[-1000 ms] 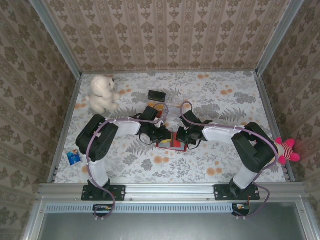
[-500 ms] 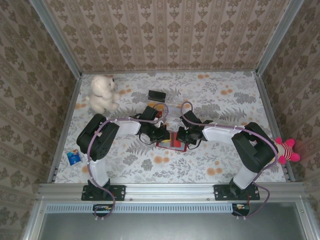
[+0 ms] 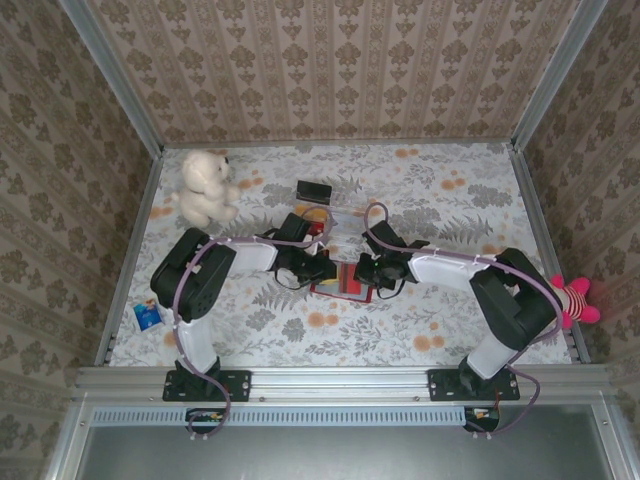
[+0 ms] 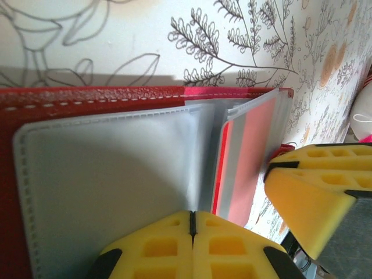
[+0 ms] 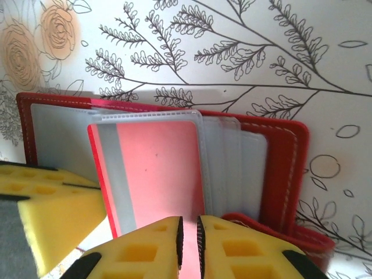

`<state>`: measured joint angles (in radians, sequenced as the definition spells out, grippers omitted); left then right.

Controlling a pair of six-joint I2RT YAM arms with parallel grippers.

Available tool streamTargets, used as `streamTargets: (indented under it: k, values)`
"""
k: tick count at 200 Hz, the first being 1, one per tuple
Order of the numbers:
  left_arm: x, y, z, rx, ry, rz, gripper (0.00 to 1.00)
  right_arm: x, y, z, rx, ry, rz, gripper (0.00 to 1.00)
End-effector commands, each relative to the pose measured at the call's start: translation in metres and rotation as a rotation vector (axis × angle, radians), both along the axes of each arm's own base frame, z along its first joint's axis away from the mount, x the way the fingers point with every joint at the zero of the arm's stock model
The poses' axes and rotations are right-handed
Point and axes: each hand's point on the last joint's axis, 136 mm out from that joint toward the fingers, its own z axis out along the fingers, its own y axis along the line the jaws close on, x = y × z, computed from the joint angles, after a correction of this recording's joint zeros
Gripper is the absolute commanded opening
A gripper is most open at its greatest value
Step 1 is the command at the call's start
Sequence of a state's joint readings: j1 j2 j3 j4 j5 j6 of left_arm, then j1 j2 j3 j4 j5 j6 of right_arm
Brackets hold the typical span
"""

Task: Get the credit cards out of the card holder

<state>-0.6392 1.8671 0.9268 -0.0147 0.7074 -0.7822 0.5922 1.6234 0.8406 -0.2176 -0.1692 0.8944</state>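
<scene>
Right fingers (image 5: 189,239) stand slightly apart over the thin red grey-striped credit card (image 5: 157,168); if left fingers (image 4: 192,232) (pressed together at a clear sleeve (image 4: 104,186)) slip, the red book-like card holder (image 4: 87,97) follows.

**Red card lay atop open holder**

The red card holder (image 5: 288,168) lay open on the floral tabletop (image 5: 232,46), and a grey-striped red card (image 5: 157,168) sat on its right side. At the holder's near edge, the right gripper (image 5: 188,238) showed a narrow slit between its fingers. The left gripper's finger (image 5: 46,203) sat at the holder's left.
</scene>
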Motion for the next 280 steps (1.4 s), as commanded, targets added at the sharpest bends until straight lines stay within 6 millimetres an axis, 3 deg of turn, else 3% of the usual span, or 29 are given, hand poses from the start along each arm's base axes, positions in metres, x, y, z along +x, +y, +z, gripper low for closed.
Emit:
streamTargets:
  k: [1,78,121,174,212,260,280]
  values:
    - [-0.003,0.009,-0.004,0.028,-0.006,-0.002,0.0,-0.007,-0.009,0.004,-0.022,0.013,-0.007,0.19]
    - [0.0,0.005,0.002,-0.004,0.013,0.019,0.0,-0.012,-0.008,-0.018,-0.042,0.073,0.005,0.19]
    - [0.004,0.004,0.007,-0.031,0.016,0.054,0.19,-0.013,-0.005,-0.027,-0.038,0.094,0.016,0.18]
    - [0.006,0.001,0.009,-0.073,0.019,0.069,0.23,-0.013,-0.001,-0.028,-0.026,0.099,0.028,0.15]
    - [0.006,0.001,0.006,-0.074,0.022,0.063,0.17,-0.012,0.001,-0.03,-0.022,0.105,0.03,0.14]
    - [0.006,0.002,0.006,-0.076,0.016,0.053,0.0,-0.013,-0.002,-0.03,-0.037,0.108,0.029,0.14]
    - [0.007,0.009,0.006,-0.067,0.004,0.059,0.0,-0.014,-0.007,-0.031,-0.061,0.112,0.017,0.14]
